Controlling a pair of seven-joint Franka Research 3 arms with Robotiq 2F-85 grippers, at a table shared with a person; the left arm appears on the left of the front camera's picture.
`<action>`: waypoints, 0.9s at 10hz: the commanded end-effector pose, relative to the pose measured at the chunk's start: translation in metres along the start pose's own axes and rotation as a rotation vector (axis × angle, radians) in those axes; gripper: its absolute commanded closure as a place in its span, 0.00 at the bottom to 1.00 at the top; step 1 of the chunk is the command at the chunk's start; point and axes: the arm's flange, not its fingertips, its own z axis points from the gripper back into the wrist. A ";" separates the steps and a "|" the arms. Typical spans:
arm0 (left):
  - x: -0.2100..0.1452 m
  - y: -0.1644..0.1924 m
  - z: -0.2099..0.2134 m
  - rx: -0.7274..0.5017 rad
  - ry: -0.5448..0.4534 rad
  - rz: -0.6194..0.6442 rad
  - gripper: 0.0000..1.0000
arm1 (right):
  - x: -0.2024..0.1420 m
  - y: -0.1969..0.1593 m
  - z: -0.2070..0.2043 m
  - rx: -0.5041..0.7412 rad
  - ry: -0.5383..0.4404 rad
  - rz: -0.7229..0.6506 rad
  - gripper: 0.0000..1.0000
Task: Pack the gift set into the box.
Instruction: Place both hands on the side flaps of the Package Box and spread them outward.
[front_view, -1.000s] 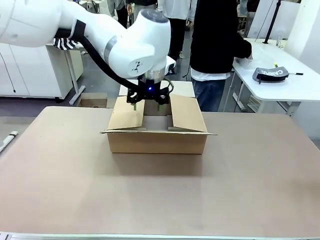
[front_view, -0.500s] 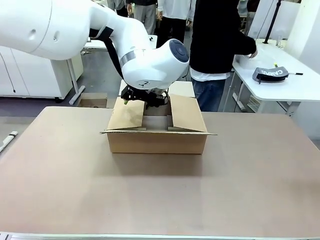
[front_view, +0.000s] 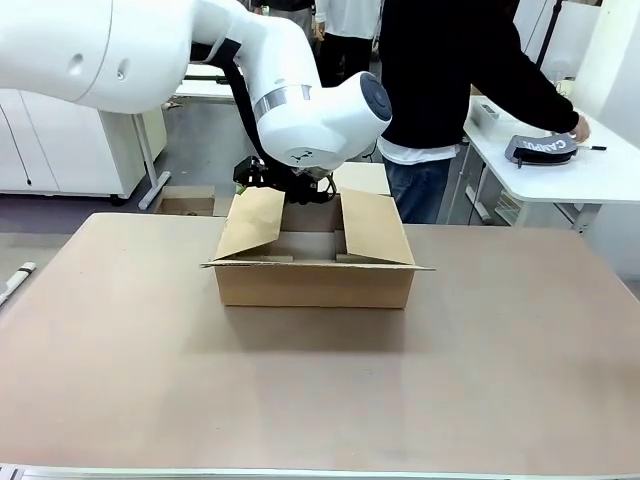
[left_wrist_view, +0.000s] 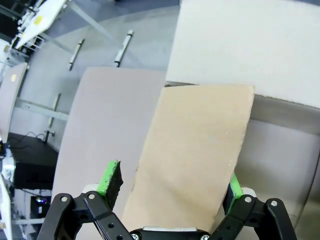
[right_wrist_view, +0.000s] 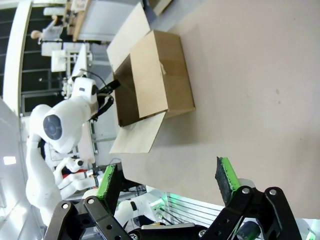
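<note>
Matte brown tabletop (front_view: 320, 400): one large brown corrugated cardboard box (front_view: 315, 282), 4 flaps open. Left gripper (left_wrist_view: 172, 180) wide astride box's left flap (left_wrist_view: 200, 150); right gripper (right_wrist_view: 167, 172) wide, well off box.

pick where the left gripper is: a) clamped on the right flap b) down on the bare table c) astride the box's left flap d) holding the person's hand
c: the left gripper, fingers open, stands astride the raised left flap of the box.

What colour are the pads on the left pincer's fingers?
Bright green pads on the left pincer, clearest in the left wrist view.
</note>
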 end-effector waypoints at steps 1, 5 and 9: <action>0.005 0.018 0.009 0.023 -0.060 0.049 0.00 | 0.002 0.000 0.001 0.020 -0.001 0.023 0.00; 0.031 0.070 0.026 -0.016 -0.007 0.056 0.00 | 0.002 0.000 0.001 0.020 -0.001 0.023 0.00; 0.032 0.097 -0.014 -0.025 0.189 0.072 0.00 | 0.002 0.000 0.001 0.020 -0.001 0.023 0.00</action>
